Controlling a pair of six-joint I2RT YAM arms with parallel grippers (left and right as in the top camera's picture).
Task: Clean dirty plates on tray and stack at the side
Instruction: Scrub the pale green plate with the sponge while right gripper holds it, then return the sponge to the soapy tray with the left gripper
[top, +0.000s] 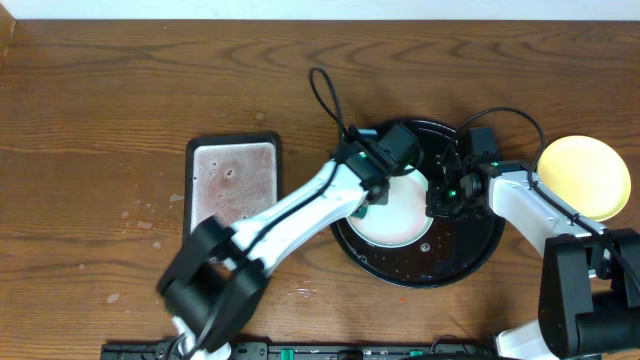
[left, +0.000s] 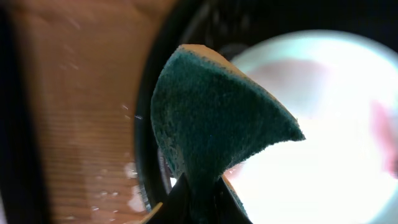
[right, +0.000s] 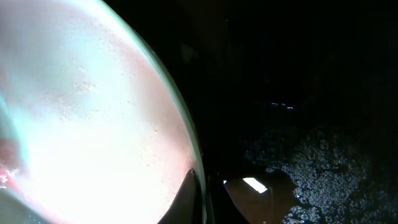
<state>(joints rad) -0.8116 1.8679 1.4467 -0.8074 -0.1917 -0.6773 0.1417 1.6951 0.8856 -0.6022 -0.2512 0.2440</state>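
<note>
While the left gripper (top: 372, 197) clenches the green sponge (left: 211, 112) over the left rim of the smeared plate (top: 402, 218) in the tray (top: 470, 252), the right gripper (top: 437, 198) seems pinched on its right rim, and the lifted sponge moves left, away from it, a yellow plate (top: 585, 178) lying on the table (top: 100, 120) right of the tray.

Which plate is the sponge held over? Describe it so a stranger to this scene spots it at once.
Find the round black tray right of centre on the wood table. The plate lies inside it, pale white with pink smears, a green sponge at its left edge. The yellow plate, by contrast, sits off the tray on bare wood to the right.
</note>
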